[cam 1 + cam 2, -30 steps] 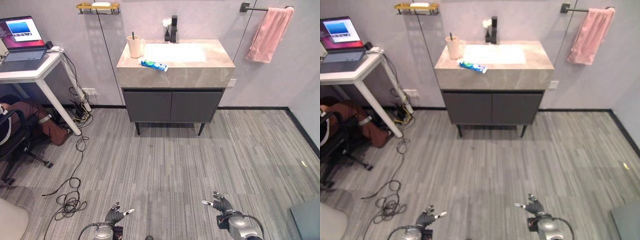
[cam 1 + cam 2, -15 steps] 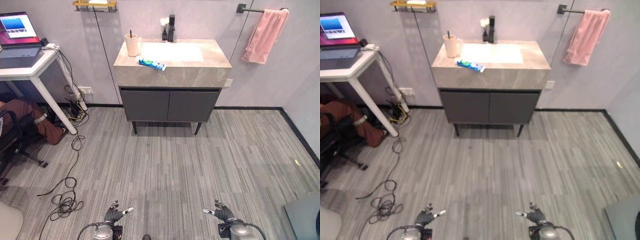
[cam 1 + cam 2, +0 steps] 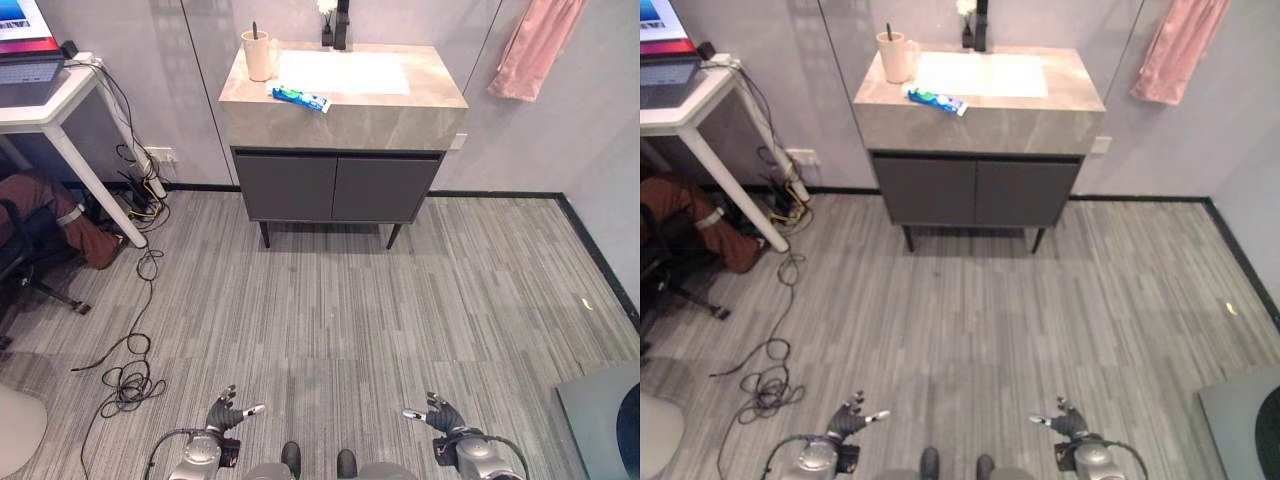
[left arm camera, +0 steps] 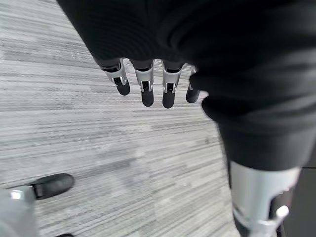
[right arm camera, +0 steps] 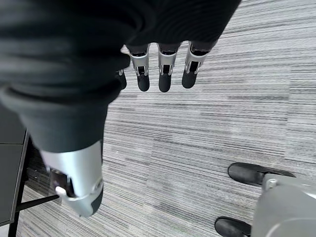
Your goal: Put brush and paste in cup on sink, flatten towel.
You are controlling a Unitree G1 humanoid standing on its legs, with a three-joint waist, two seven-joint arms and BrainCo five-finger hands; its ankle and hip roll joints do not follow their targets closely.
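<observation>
From where I stand, hardly any of the job looks done. The cup (image 3: 259,55) sits at the back left corner of the sink counter (image 3: 400,105), and a dark stick pokes up out of it — probably the brush (image 3: 254,30), though from this far off I can't be sure. If so, that part is already seen to. The paste (image 3: 301,97) is not in the cup: the blue and green tube lies flat on the stone top, near the front edge, just in front of the cup and beside the white basin (image 3: 344,71).

The pink towel (image 3: 533,45) hangs on the wall to the right of the counter, bunched and drooping to one side rather than spread flat — so that part looks untouched too.

The robot stands well back from the counter, with a wide stretch of grey plank floor (image 3: 400,290) between it and the cabinet doors. Its left hand (image 3: 228,415) and right hand (image 3: 441,414) both hang low at its sides. In the wrist views the fingers of each point down at a slant, fully spread, with nothing in them.

So, as I judge it, the walk up to the sink, the tube into the cup and the towel are all left to do.
</observation>
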